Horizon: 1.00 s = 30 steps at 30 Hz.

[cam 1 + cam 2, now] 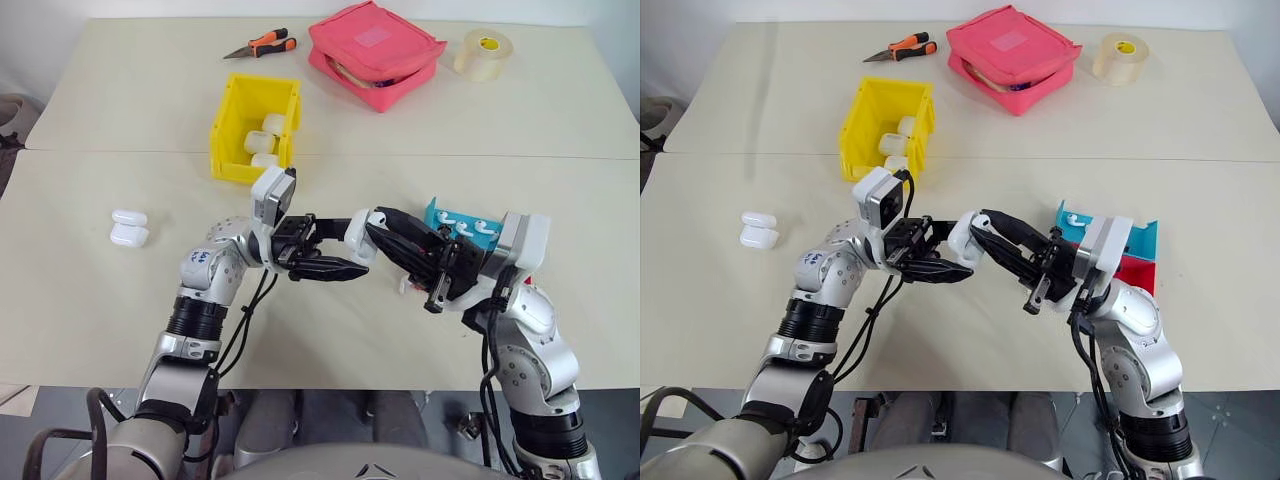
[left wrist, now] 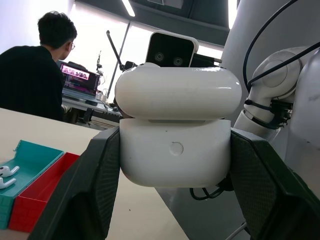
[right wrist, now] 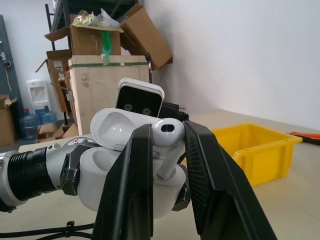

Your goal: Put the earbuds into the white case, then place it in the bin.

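From the head cameras, you are holding the white case [image 1: 357, 232] up over the table [image 1: 100, 320] in the left gripper [image 1: 335, 250], whose black fingers are closing on its sides. Your right gripper [image 1: 385, 232] is reaching in from the other side and meeting the case at its top. Behind it, the teal tray [image 1: 440, 215] is still carrying earbuds [image 1: 470, 228], so loading is not finished, as far as you can judge. The yellow bin [image 1: 232, 130] is sitting well apart, farther up the table, with three other white cases already inside, and one more is waiting near the table's left edge [image 1: 129, 228].

From the left wrist, you are seeing the case [image 2: 175, 127] clamped between both fingers [image 2: 95, 185], its lid lifted slightly off the base.

From the right wrist, your fingers [image 3: 137, 175] are pinching one earbud [image 3: 167, 137], stem pointing down, right at the open mouth of the case [image 3: 105, 165]. It is looking not yet seated.

Still ahead of you: seating this earbud, probably fetching another from the tray, shutting the lid, then carrying the case over to the bin.
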### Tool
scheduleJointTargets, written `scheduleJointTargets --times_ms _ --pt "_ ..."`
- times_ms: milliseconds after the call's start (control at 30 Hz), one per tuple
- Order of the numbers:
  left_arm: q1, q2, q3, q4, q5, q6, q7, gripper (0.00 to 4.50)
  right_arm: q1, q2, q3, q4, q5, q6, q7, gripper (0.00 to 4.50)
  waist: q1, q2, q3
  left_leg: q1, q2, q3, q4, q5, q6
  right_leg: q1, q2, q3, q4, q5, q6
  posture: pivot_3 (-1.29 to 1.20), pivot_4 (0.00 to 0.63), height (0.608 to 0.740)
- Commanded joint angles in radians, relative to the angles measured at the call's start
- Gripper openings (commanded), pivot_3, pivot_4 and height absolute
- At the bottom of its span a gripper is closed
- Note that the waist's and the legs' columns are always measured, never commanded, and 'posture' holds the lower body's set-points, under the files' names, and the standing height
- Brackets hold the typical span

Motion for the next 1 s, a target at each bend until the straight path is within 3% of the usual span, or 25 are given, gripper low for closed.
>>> scheduleJointTargets --times_ms 33,467,1000 --pt "-0.044 -0.052 0.014 -0.052 -0.039 -0.062 -0.008 2.81 0.032 -0.036 0.024 0.007 0.008 0.071 0.015 0.52 0.001 0.000 0.000 0.000 0.000 0.000 0.000 0.000 0.000 0.000 0.000 0.000 0.000 0.000 0.000 0.00 0.150 0.740" --pt "-0.062 -0.067 0.035 0.009 -0.008 -0.150 -0.012 2.81 0.053 -0.108 -0.061 -0.076 0.071 0.096 -0.016 0.52 0.001 0.000 0.000 0.000 0.000 0.000 0.000 0.000 0.000 0.000 0.000 0.000 0.000 0.000 0.000 0.00 0.150 0.740" --pt "-0.072 -0.069 0.041 0.036 0.004 -0.188 -0.001 2.81 0.119 -0.115 -0.057 -0.067 -0.092 -0.091 0.018 0.52 0.001 0.000 0.000 0.000 0.000 0.002 0.000 0.000 0.000 0.000 0.000 0.000 0.000 0.000 0.000 0.00 0.150 0.740"
